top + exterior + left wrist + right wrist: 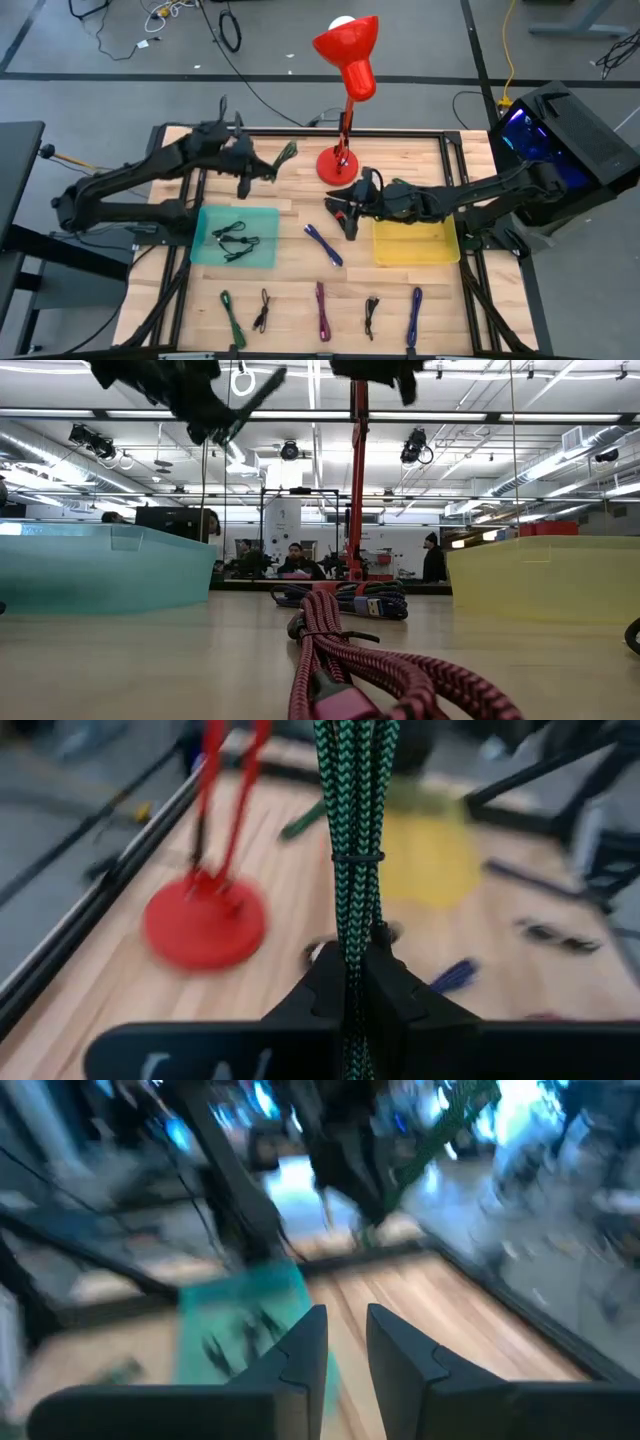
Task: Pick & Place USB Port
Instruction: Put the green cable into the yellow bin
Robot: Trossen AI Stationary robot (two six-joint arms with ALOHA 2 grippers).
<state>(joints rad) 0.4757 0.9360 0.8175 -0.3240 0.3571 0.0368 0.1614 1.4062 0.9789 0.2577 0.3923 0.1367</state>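
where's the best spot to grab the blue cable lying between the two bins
Grip the blue cable at mid-length, coming straight down from above. It lies flat as a slim diagonal bundle on bare wood between the teal bin and yellow bin, so turn the pincer across its narrow width.

Magenta braided cable [340, 665] in foreground, teal bin [100, 565], yellow bin [545, 578]

cable in my left jaws: green-black braided cloth sleeve [355, 840], rough weave | my fingers [400, 1000]: matt black plastic | table [400, 300]: pale wood planks, smooth satin | teal bin [262, 222] and yellow bin [415, 252]: translucent plastic | lamp [352, 50]: glossy red plastic
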